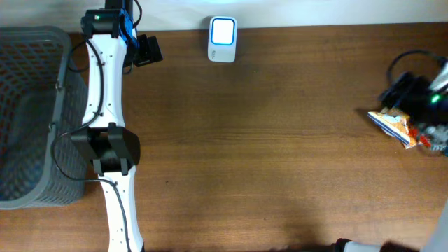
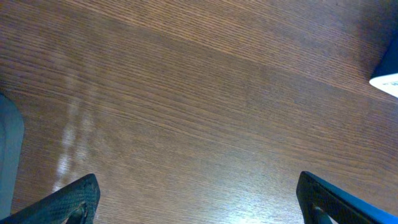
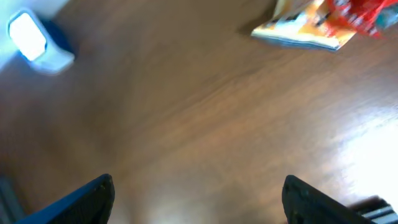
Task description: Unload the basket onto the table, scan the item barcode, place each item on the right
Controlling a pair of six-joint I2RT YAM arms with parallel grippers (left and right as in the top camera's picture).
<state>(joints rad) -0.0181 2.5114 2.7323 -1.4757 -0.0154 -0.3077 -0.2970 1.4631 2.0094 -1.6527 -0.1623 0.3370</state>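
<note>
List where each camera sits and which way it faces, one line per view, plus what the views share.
Overhead: fixed above, looking straight down on the table, mesh basket, scanner and snack packet; the left arm shows.
Left wrist: faces down at bare wood; fingertips of the open left gripper at the bottom corners.
Right wrist: looks obliquely across the table toward scanner and snack packet; fingertips of the open right gripper at the bottom corners.
Shared: overhead and right wrist both show scanner and snack packet.

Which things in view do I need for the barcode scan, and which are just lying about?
For the job:
orange-and-white crinkly snack packet
white box-shaped scanner with a lit blue-white face

Lying about:
grey mesh plastic basket
</note>
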